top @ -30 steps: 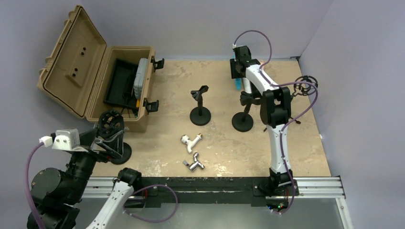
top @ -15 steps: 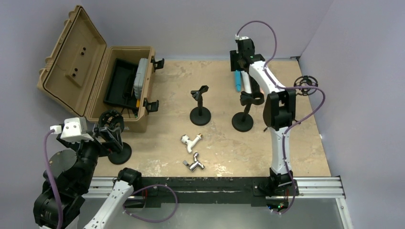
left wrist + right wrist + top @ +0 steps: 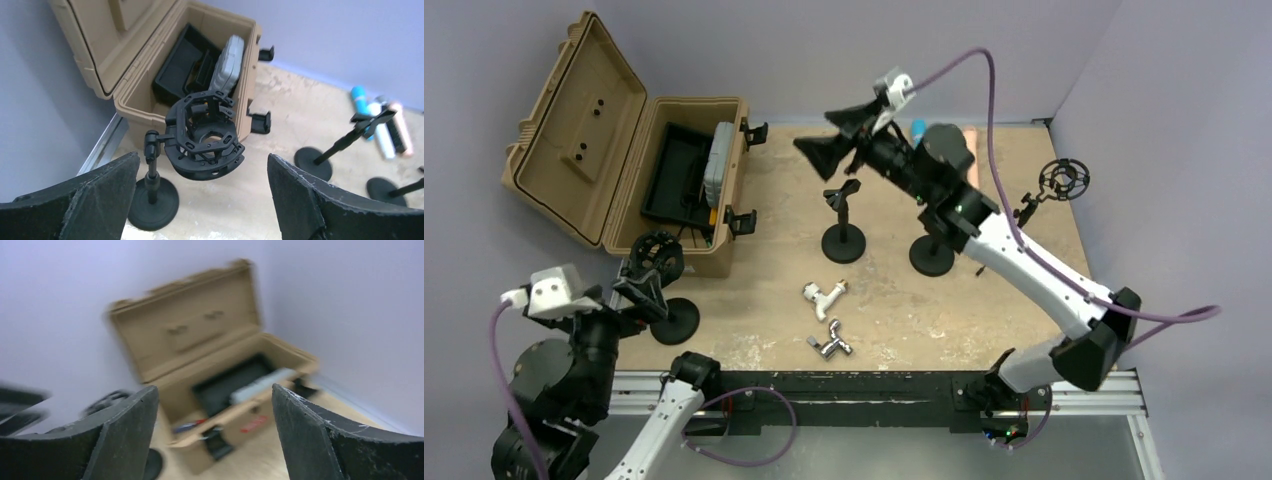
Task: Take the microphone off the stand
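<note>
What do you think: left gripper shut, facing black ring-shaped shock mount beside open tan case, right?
Left gripper is open, not shut: left wrist view shows its fingers wide apart. It faces the black ring-shaped shock mount beside the open tan case.

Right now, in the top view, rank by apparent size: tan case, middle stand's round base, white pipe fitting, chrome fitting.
tan case
middle stand's round base
white pipe fitting and chrome fitting look alike; unranked.

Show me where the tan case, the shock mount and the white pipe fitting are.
tan case (image 3: 574,120), top external view, inner face of its open lid.
shock mount (image 3: 205,165), left wrist view, lower front ring.
white pipe fitting (image 3: 822,294), top external view, its middle.
</note>
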You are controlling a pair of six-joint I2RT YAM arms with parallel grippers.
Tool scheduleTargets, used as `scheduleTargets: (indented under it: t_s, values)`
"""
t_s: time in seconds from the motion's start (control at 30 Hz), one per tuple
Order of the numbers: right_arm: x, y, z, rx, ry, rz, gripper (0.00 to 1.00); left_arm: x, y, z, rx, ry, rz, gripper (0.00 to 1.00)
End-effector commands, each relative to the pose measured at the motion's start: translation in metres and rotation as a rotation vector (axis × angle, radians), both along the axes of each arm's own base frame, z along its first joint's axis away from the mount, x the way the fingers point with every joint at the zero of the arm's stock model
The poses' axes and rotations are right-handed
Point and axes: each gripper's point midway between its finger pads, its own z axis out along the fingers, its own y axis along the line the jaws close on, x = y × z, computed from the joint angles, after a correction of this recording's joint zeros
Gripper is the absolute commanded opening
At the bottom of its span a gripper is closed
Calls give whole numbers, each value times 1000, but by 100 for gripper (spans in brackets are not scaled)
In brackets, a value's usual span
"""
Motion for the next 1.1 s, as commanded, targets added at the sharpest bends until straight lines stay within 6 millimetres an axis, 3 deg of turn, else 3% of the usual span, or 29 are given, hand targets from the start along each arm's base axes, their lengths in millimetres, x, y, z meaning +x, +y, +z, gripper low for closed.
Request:
scheduleTargets:
  t_s: [0.0, 0.07, 0.23, 0.37, 0.53, 0.67, 0.87, 1.07]
  values:
    - [-108, 42, 28, 249, -193, 468, 82, -25, 15, 36, -114, -218, 54, 95]
    - [-142, 66, 23, 278, -214, 578, 83, -34, 17, 41, -135, -268, 50, 94]
    - [-190, 147, -7, 210, -198, 663, 88, -55, 28, 46, -155, -329, 75, 92]
    - [-204, 192, -31, 166, -148, 655, 88, -66, 36, 45, -156, -347, 97, 91]
    - [-203, 233, -56, 112, -83, 612, 85, -63, 33, 42, -123, -329, 81, 91]
    - [-197, 255, -69, 75, -48, 546, 84, -59, 30, 40, -112, -308, 70, 91]
    - [-172, 272, -90, 16, 7, 408, 83, -56, 27, 38, -123, -313, 59, 91]
    - [-192, 289, -111, -55, -33, 509, 77, -56, 28, 36, -118, -307, 66, 91]
